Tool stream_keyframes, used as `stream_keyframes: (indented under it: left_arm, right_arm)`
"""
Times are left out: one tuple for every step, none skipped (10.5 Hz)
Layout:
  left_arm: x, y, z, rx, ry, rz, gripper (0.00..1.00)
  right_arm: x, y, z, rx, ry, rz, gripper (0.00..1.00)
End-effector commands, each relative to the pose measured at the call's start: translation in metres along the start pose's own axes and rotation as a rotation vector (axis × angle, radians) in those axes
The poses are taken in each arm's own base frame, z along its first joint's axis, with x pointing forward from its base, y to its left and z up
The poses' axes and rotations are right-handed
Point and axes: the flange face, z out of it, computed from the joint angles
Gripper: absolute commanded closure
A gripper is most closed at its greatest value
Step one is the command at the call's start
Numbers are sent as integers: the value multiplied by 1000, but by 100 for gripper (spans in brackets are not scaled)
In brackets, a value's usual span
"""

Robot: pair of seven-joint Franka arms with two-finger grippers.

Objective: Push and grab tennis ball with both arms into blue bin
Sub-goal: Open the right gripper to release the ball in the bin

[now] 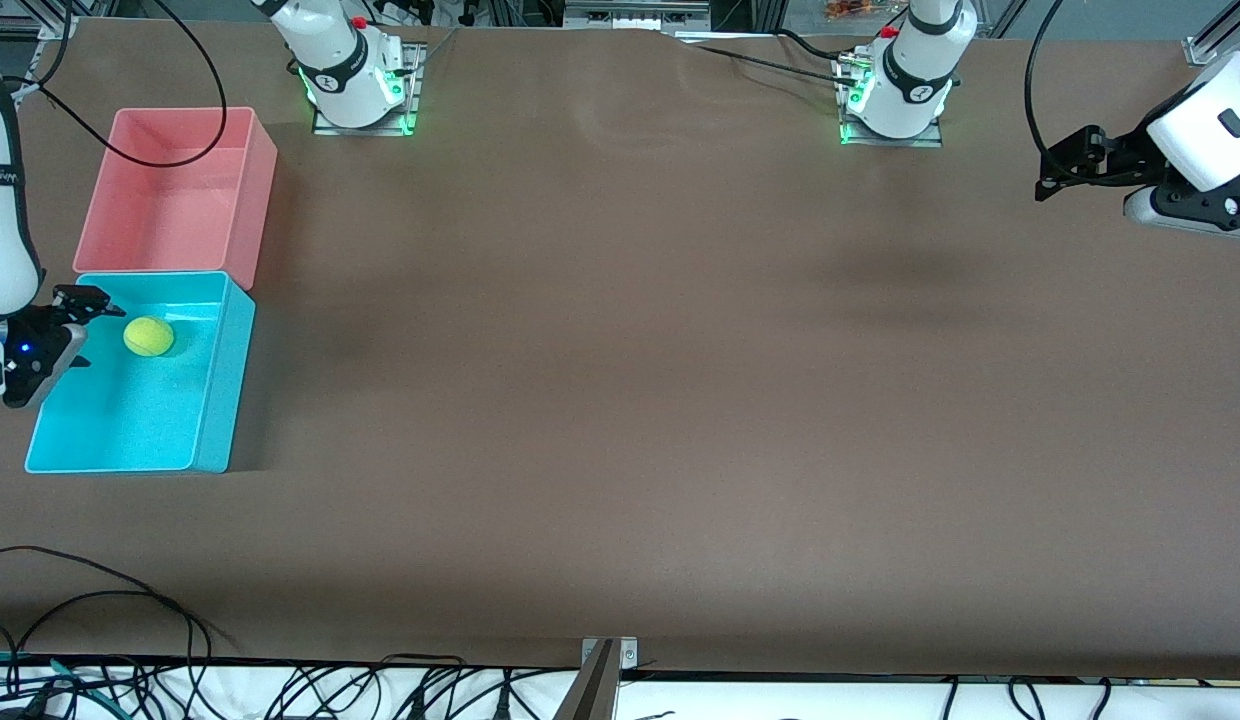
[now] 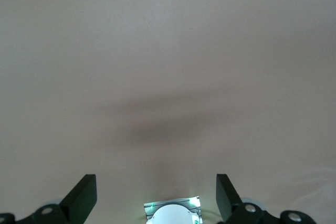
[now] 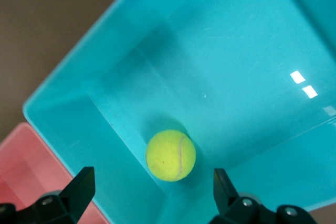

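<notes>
The tennis ball [image 1: 148,336] lies on the floor of the blue bin [image 1: 236,385], in the part of the bin closest to the pink bin. My right gripper [image 1: 78,331] hangs over the bin's outer wall at the right arm's end of the table, open, with the ball apart from its fingers. In the right wrist view the tennis ball [image 3: 170,155] sits just ahead of the open right gripper [image 3: 152,180] on the blue bin's floor [image 3: 236,51]. My left gripper [image 1: 1067,165] waits open and empty over bare table at the left arm's end. The left wrist view shows that left gripper [image 2: 156,183] with only tabletop ahead.
A pink bin [image 1: 180,190] of the same size touches the blue bin on its side farther from the front camera; its corner [image 3: 21,171] shows in the right wrist view. The arm bases [image 1: 358,75] [image 1: 895,95] glow green. Cables [image 1: 130,620] trail along the table's front edge.
</notes>
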Motion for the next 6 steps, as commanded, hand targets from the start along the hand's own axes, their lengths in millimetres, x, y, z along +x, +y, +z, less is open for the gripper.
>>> stream_keyframes:
  left_arm:
    - [0,1,-7,17,-5,-9,0]
    - [0,1,-7,16,-5,-8,0]
    - [0,2,-7,16,-3,-7,0]
    - [0,2,-7,16,-3,-7,0]
    - [0,2,-7,16,-3,-7,0]
    - [0,2,-7,16,-3,-7,0]
  right_arm:
    - [38,-12,-65,-58,39,99,0]
    - [42,-19,-72,-34,31,170,0]
    - [52,-27,-83,-10,25,223,0]
    - [56,-31,-85,7,20,338,0]
    - [60,-34,-94,2,21,459,0]
    - [66,-42,-106,10,20,460,0]
